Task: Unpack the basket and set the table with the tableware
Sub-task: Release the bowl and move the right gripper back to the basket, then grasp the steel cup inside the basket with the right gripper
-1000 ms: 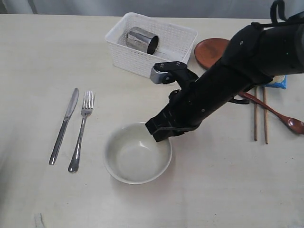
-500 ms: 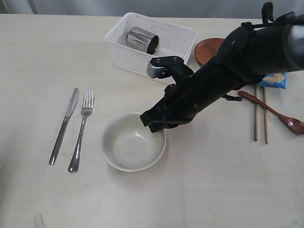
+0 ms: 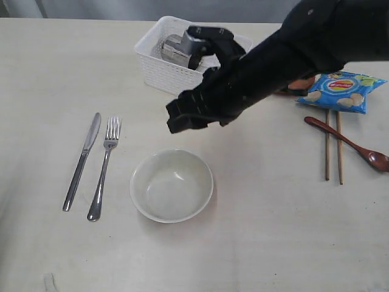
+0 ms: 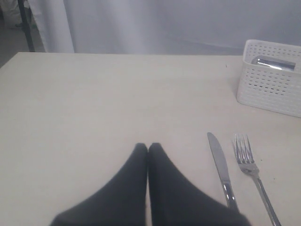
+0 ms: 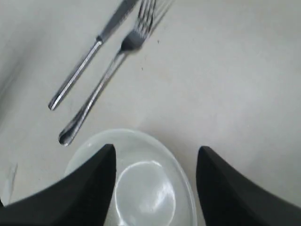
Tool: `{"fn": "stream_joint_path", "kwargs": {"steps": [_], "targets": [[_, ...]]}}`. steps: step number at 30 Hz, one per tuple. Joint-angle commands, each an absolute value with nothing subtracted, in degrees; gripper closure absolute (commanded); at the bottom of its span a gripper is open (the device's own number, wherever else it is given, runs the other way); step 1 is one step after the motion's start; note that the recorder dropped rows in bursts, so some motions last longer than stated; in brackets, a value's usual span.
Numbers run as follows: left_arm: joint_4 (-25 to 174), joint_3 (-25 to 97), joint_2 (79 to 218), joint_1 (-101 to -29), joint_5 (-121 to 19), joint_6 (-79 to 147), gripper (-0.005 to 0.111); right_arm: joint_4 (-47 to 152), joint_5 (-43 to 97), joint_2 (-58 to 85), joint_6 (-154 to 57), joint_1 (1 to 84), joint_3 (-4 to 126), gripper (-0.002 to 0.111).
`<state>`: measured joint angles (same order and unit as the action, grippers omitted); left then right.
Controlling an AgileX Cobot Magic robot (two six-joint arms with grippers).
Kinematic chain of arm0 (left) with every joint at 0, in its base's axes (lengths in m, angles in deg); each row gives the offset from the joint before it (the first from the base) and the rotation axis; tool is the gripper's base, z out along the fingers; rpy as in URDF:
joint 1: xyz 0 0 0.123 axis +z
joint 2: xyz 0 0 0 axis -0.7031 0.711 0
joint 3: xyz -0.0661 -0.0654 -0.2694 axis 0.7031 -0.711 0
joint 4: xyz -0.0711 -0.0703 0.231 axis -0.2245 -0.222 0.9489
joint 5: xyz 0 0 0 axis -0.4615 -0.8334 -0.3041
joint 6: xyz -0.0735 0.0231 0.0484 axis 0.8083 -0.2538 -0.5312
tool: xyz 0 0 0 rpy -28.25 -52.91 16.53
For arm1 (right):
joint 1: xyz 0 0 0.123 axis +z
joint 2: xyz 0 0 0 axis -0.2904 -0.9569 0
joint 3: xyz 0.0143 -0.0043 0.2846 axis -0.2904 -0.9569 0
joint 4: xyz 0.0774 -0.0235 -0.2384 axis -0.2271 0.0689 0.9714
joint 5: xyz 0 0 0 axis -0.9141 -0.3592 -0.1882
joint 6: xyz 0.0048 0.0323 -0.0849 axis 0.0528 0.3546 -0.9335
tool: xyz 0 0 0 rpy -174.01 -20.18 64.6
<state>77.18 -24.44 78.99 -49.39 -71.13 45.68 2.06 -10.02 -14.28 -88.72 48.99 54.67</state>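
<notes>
Now the right tool [image 3: 182, 118] is hovering with its jaws spread and nothing between them, above the table [image 3: 273, 231] between the basket [image 3: 158, 76] and the bowl [image 3: 172, 184]. The bowl is sitting upright beside the fork [image 3: 104, 167], with the knife [image 3: 82, 161] just beyond. The left tool [image 4: 148, 147] is waiting low over the table with its fingers pressed together, gripping nothing. The steel cup [image 3: 171, 47] is lying on its side inside the basket, so it is probably the next piece to fetch. To do that well, the arm should be coming down from above with jaws wide, straddling the cup's round wall rather than its open mouth, staying clear of the basket's rim, and closing gently so the smooth steel is not rolling away. The wooden spoon [image 3: 346, 143] and chopsticks [image 3: 333, 146] are lying far right, near the chip bag [image 3: 340, 90].
</notes>
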Motion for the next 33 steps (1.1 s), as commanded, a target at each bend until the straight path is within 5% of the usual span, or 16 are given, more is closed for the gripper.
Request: {"fn": "stream_joint_path", "kwargs": {"steps": [1, 11, 33], "targets": [[77.6, -24.7, 78.7, -49.2, -70.6, 45.5, 0.107, 11.5, -9.9, -10.2, -78.1, 48.9, 59.6, 0.058], [77.6, -24.7, 78.7, -49.2, -70.6, 45.5, 0.107, 17.0, -10.0, -29.7, -36.7, 43.7, 93.5, 0.061], [77.6, -24.7, 78.7, -49.2, -70.6, 45.5, 0.107, 39.2, -19.5, -44.9, -9.2, 42.7, 106.9, 0.065]]}}
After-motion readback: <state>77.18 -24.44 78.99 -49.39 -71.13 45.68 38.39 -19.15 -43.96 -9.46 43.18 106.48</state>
